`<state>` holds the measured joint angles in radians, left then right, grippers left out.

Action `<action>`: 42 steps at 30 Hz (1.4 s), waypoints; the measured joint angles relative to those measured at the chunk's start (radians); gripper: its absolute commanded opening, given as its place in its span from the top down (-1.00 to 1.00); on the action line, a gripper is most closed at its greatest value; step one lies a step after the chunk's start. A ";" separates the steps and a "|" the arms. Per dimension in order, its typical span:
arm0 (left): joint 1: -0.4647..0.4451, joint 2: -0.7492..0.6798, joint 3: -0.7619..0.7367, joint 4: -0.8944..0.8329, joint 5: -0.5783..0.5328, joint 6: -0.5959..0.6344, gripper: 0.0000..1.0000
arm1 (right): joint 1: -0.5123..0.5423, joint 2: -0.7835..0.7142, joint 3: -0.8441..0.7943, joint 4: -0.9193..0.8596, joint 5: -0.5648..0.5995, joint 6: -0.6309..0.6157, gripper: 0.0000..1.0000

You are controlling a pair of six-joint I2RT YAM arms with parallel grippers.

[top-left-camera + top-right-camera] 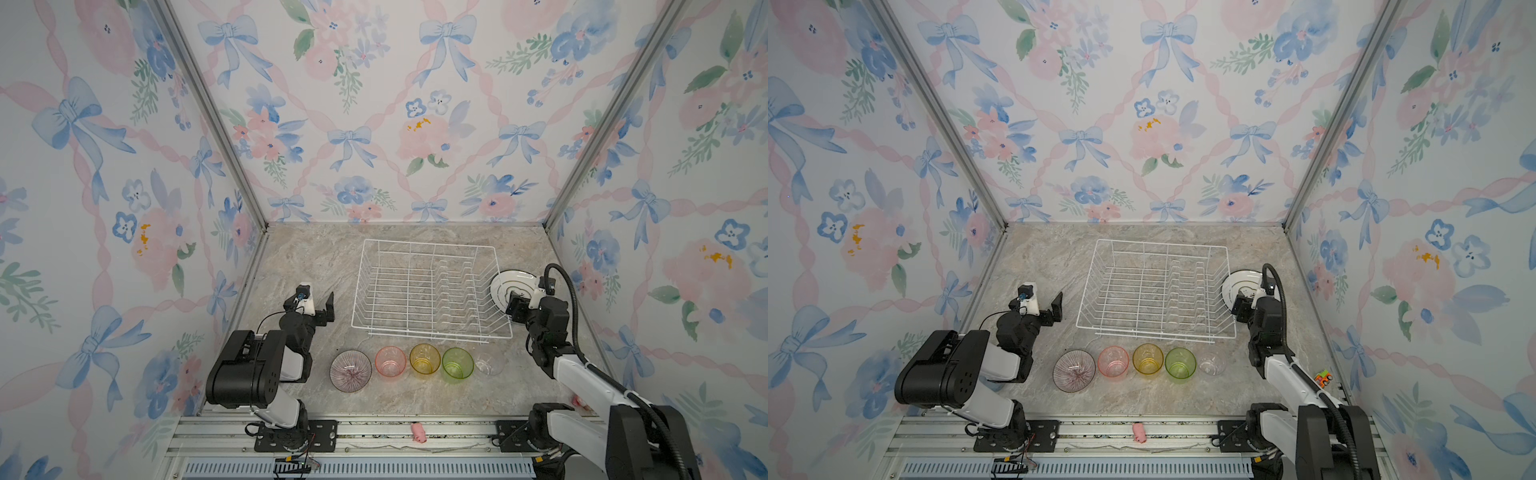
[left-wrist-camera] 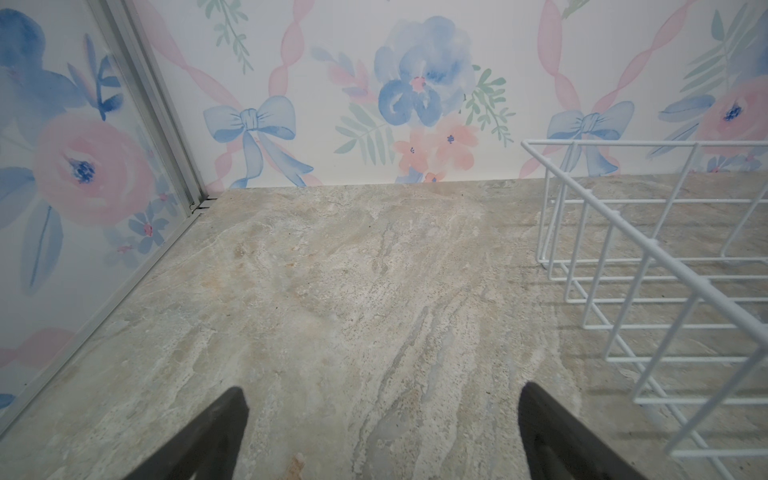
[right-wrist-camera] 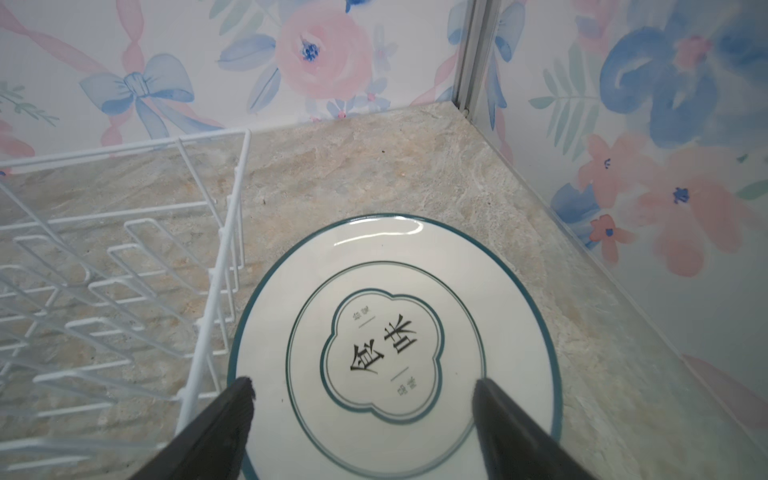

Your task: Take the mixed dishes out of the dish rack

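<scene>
Overhead view of a marbled worktop (image 1: 316,257) inside a booth w/ floral wallpaper, two robot arms at the near edge. A white wire dish rack (image 1: 428,286) sits mid-worktop toward the back, w/ upright divider prongs in its right part. Just outside the rack's right side lies a white plate (image 1: 509,282) w/ a dark rim. It lies flat & face up, w/ black characters printed inside a clover-shaped outline at its centre. Can't tell if more plates lie under it. The right end effector (image 3: 363,388) is over the plate's near part, fingers spread wide, one tip toward each side of the printed centre, pinching nothing. Whether the tips touch the plate can't be told. In front of the rack, five pieces stand in a row on the worktop, openings up. Left to right: pink-striped ribbed bowl (image 1: 350,370), pink tumbler (image 1: 390,363), yellow tumbler (image 1: 424,359), green tumbler (image 1: 457,364), clear tumbler (image 1: 489,363), each close beside the next. The left end effector (image 1: 318,305) is left of the rack & apart from it, above bare worktop, fingers spread wide & holding nothing. A small pink object (image 1: 419,433) lies on the metal rail at the front edge, btwn the arm bases.
</scene>
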<state>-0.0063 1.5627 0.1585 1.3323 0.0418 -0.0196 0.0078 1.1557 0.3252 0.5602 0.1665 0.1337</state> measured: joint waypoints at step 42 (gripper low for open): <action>-0.006 0.000 0.024 -0.026 0.071 0.044 -0.96 | 0.061 0.359 0.067 0.466 0.052 -0.083 -0.94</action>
<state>-0.0128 1.5627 0.1822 1.3067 0.1131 0.0242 0.0685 1.5150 0.3920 1.0260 0.2184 0.0509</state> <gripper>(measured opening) 0.980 0.969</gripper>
